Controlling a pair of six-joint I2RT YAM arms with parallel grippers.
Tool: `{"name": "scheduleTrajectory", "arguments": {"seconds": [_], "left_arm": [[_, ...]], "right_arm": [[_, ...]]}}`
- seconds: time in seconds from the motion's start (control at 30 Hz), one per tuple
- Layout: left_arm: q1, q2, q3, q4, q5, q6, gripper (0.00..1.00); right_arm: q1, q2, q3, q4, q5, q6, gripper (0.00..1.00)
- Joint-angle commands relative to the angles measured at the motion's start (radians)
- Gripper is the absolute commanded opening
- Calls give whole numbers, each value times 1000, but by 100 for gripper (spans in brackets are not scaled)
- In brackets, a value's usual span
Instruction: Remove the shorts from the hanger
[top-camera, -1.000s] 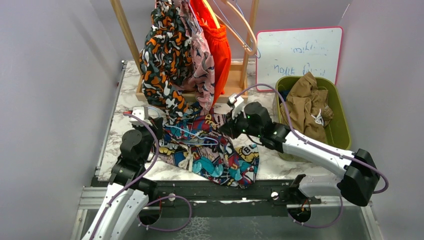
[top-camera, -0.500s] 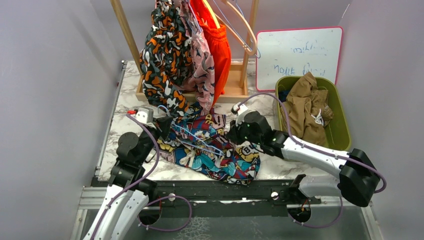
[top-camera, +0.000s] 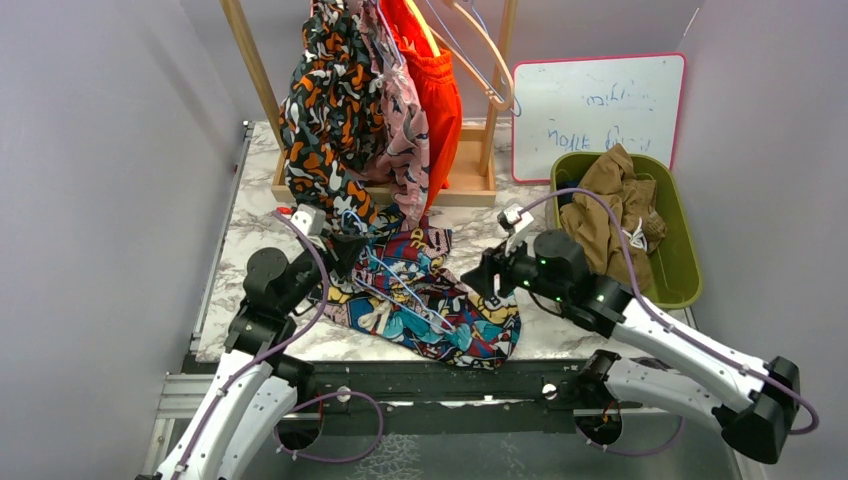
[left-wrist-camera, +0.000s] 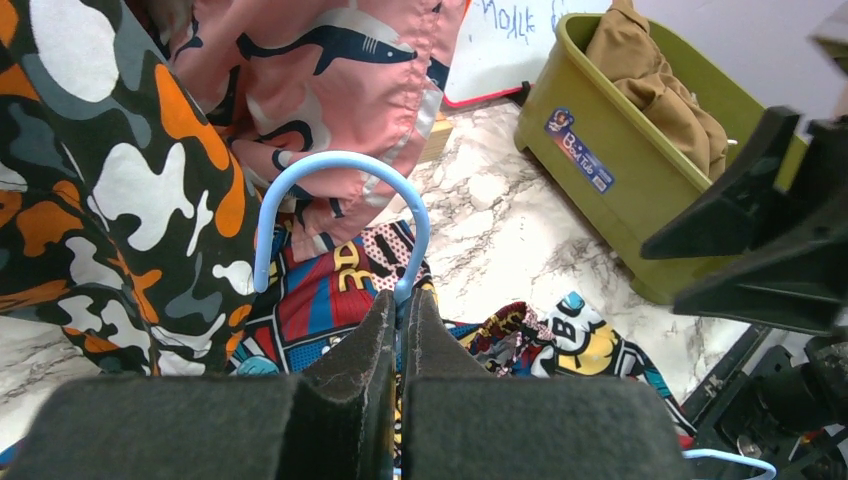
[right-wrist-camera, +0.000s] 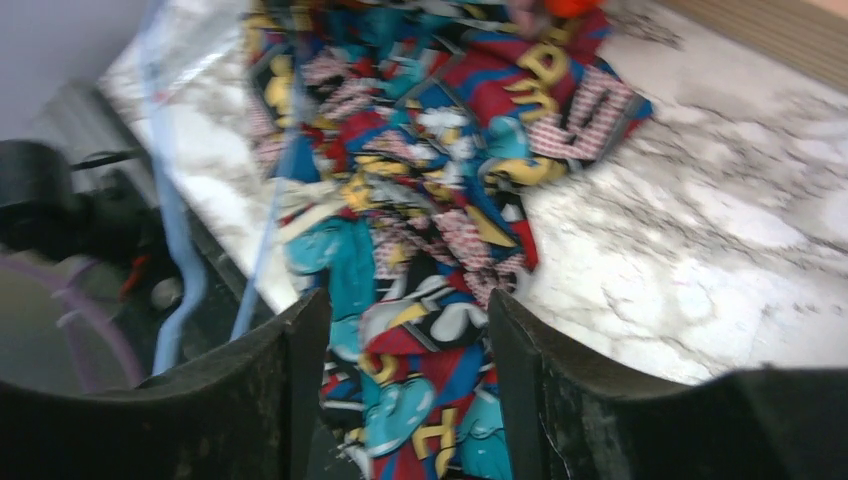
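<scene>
We look down on a white desk (top-camera: 250, 215) veined in grey marble and boxed in by plain lilac-grey walls. The left wall (top-camera: 100, 200) stands well to the left of the left pincer (top-camera: 345, 245), the right wall (top-camera: 770, 150) well to the right of the right pincer (top-camera: 478, 280), and the back wall (top-camera: 600, 25) beyond both. Beyond the left pincer a pale wooden rack (top-camera: 250, 60) rises from a flat base on the desk. Beyond the right pincer a pink-framed whiteboard (top-camera: 600, 110) with faint scrawled writing leans at the back wall. Behind both pincers a metal rail (top-camera: 180, 390) runs along the desk's near edge. The light is soft and even, and the shadows are faint.
</scene>
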Motion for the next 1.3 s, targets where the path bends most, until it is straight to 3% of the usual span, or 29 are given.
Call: {"name": "scheduleTrajectory", "arguments": {"seconds": [0.0,0.13,0.3,0.6,0.8,1.0,1.07,1.13,1.27], "left_arm": [[4,16,43,43,55,-23,0],[2,30,36,42,56,-17,0],[2,20,18,42,29,1,0],[1,19,8,11,-10,25,0],[1,9,9,-25,-61,37,0],[2,4,1,-30,-56,42,1],[1,1,1,-31,-28,50,16],[0,-1,4,-37,15,62,22],[0,-21,4,-63,92,62,53]], "right_arm": [[3,-98,-10,42,-294,-8,66],[3,-55,3,71,-520,20,69],[14,114,71,42,-643,25,66],[134,298,171,-18,-406,13,63],[206,320,208,-84,-190,-18,40],[222,281,206,-86,-125,-33,5],[222,251,192,-83,-101,-23,1],[222,217,185,-103,-61,-13,1],[222,137,165,-204,42,16,1]]}}
